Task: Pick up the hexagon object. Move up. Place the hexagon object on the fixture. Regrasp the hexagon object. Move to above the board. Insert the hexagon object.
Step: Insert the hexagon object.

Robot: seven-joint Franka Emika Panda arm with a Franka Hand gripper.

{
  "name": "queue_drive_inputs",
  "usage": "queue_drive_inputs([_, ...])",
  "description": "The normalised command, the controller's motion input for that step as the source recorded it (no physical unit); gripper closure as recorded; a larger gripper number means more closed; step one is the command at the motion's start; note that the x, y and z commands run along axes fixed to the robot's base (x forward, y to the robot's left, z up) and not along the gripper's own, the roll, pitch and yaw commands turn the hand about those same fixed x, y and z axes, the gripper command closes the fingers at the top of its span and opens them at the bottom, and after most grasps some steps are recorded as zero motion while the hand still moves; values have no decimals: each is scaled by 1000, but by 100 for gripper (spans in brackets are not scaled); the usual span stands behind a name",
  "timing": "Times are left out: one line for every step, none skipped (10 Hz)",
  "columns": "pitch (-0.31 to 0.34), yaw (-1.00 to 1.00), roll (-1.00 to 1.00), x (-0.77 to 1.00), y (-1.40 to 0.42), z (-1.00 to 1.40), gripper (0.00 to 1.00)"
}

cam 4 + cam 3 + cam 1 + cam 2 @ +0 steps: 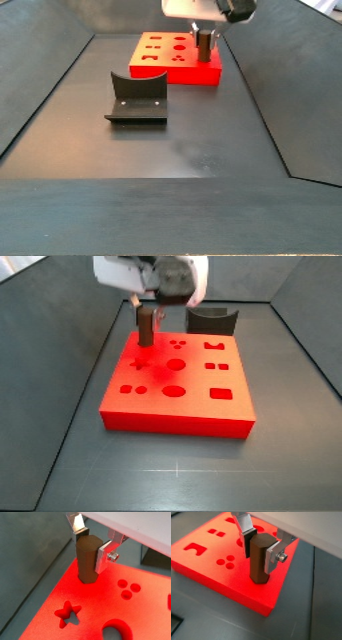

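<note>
My gripper (92,544) (260,549) is shut on the hexagon object (86,562) (258,564), a dark brown six-sided peg held upright by its upper part. The peg's lower end meets the top face of the red board (100,607) (211,559) near one corner. I cannot tell whether it sits in a cut-out. Both side views show the gripper (147,304) (205,33) over the board (201,406) (187,72) with the peg (146,331) (205,46) pointing down. The fixture (210,321) (136,98) stands apart from the board with nothing on it.
A star cut-out (67,612) and a group of three small round holes (128,588) lie near the peg. Dark sloping walls (67,346) (54,80) enclose the grey floor around the board and fixture.
</note>
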Motion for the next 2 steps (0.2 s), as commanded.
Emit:
queue_drive_inputs([34,0,0,17,0,0,100])
queue_drive_inputs([0,0,0,0,0,0,100])
